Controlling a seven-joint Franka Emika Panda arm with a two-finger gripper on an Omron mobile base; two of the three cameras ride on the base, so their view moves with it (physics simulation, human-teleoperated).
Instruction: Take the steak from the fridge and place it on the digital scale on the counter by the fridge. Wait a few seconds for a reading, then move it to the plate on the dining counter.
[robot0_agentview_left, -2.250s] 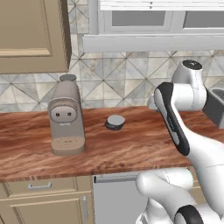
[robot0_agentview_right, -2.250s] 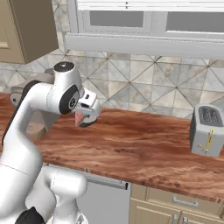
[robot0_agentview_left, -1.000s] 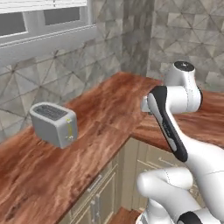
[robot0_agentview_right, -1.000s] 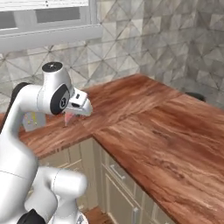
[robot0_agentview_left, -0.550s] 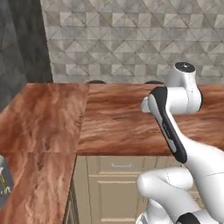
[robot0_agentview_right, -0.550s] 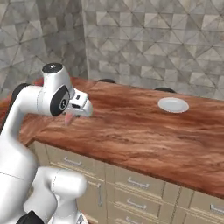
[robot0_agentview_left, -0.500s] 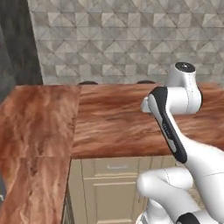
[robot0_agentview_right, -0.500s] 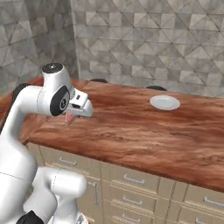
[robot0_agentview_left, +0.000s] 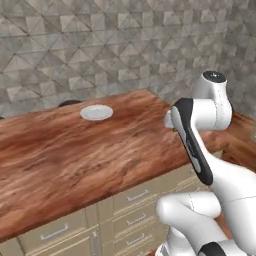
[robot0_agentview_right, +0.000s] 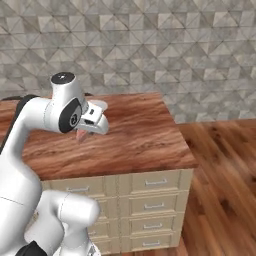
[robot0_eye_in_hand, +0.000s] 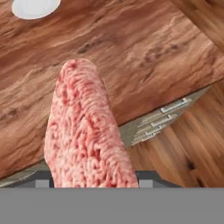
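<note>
I've got the steak (robot0_eye_in_hand: 85, 131) clamped in the gripper (robot0_agentview_right: 86, 131) — in the hand view the pink slab rises straight up from between the fingertips, held edgewise and off the surface, so it won't drag on the wood while I travel. In the right base view a pinkish bit of it peeks out below the gripper, which hangs above the near part of the dining counter (robot0_agentview_right: 135, 135).

The plate (robot0_agentview_left: 97, 112) sits toward the far edge of that surface, at about 9 o'clock from the gripper in the left base view, and well apart from it; in the hand view it shows at the 11 o'clock corner. I judge this to be the last leg — carrying the meat to the plate. Next I'd need to reach across and lower it flat, since released on edge it could topple off the rim.
</note>
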